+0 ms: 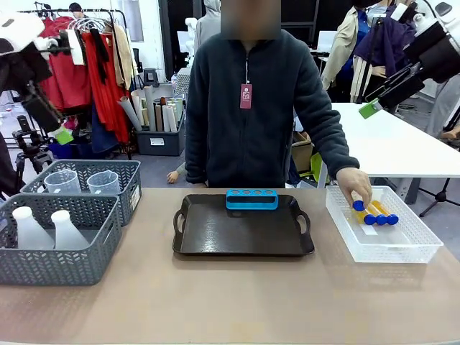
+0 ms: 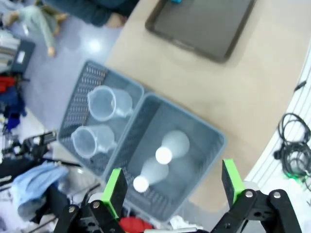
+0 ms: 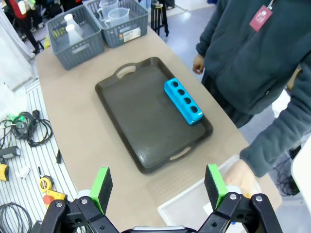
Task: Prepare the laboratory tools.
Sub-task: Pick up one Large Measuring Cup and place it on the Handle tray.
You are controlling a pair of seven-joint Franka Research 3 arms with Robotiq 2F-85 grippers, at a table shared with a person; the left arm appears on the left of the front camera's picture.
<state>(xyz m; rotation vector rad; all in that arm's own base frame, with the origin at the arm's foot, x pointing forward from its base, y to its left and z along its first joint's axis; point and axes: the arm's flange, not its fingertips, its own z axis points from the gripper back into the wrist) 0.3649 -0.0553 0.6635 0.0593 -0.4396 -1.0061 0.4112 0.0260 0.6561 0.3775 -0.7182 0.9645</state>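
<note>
Tray (image 1: 215,241) holds only tube rack (image 1: 252,199); tubes (image 1: 377,215), measuring cups (image 1: 63,181), flasks (image 1: 32,230) wait off-tray; left gripper (image 2: 172,182), right gripper (image 3: 158,182) wide, empty.

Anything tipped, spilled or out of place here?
Nothing stands out. Flasks and cups stand upright in their grey baskets, the blue rack sits on the tray, and the tubes lie in the white basket by the person's hand.
</note>
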